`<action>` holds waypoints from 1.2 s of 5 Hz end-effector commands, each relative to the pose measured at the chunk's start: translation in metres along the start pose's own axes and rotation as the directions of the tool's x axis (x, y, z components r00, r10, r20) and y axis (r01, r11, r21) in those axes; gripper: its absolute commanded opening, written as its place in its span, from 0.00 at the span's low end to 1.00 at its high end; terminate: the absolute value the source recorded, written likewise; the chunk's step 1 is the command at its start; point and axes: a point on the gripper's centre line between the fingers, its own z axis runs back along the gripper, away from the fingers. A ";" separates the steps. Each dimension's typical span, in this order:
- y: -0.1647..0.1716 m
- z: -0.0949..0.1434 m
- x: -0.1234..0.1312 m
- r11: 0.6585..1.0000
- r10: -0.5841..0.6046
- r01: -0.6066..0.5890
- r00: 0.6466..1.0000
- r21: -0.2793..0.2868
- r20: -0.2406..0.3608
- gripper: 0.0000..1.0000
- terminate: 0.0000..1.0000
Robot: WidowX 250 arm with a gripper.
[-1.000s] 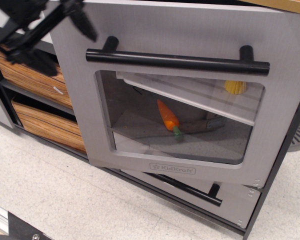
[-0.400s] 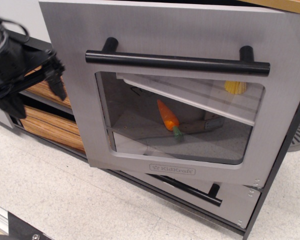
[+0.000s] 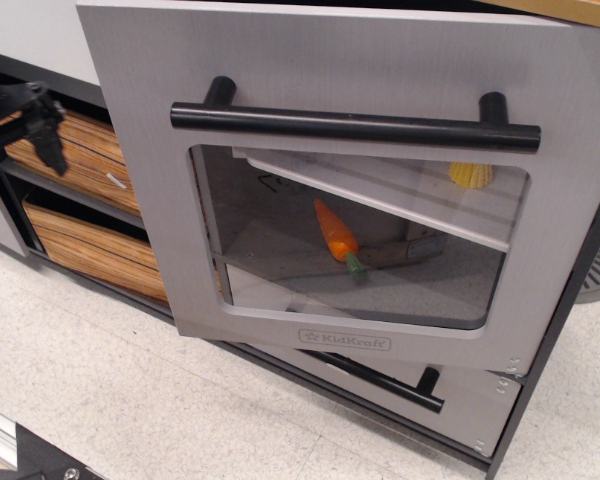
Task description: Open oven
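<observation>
The grey toy oven's brushed-silver door (image 3: 380, 60) fills most of the view and stands tilted, its left edge swung out a little from the cabinet. Its long black bar handle (image 3: 355, 125) runs across above the clear rounded window (image 3: 280, 215), and the "KidKraft" logo (image 3: 345, 340) sits below. Through the window I see a toy carrot (image 3: 337, 236) and a yellow toy (image 3: 470, 175) on the shelves. My black gripper (image 3: 18, 170) is at the far left edge, apart from the door and partly cut off. Its fingers stand apart and hold nothing.
A short grey drawer (image 3: 460, 400) with a black bar handle (image 3: 380, 378) sits under the oven. Two wood-grain drawers (image 3: 90, 150) are stacked at the left, behind my gripper. The speckled white floor (image 3: 130, 400) lies in front. A black frame post (image 3: 555, 340) runs down the right.
My gripper has moved from the door's upper left corner down and left to the frame's edge. The door's left edge has swung slightly outward.
</observation>
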 end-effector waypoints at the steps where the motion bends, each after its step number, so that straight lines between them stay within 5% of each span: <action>1: -0.006 0.013 0.047 0.991 0.129 -0.132 0.988 0.034 0.087 1.00 0.00; 3: -0.042 0.007 0.046 0.973 0.224 -0.227 0.970 0.031 0.094 1.00 0.00; 4: -0.060 0.024 0.046 0.969 0.243 -0.245 0.969 0.042 0.036 1.00 0.00; 6: -0.045 0.059 0.026 0.995 0.032 -0.024 0.997 0.101 -0.075 1.00 0.00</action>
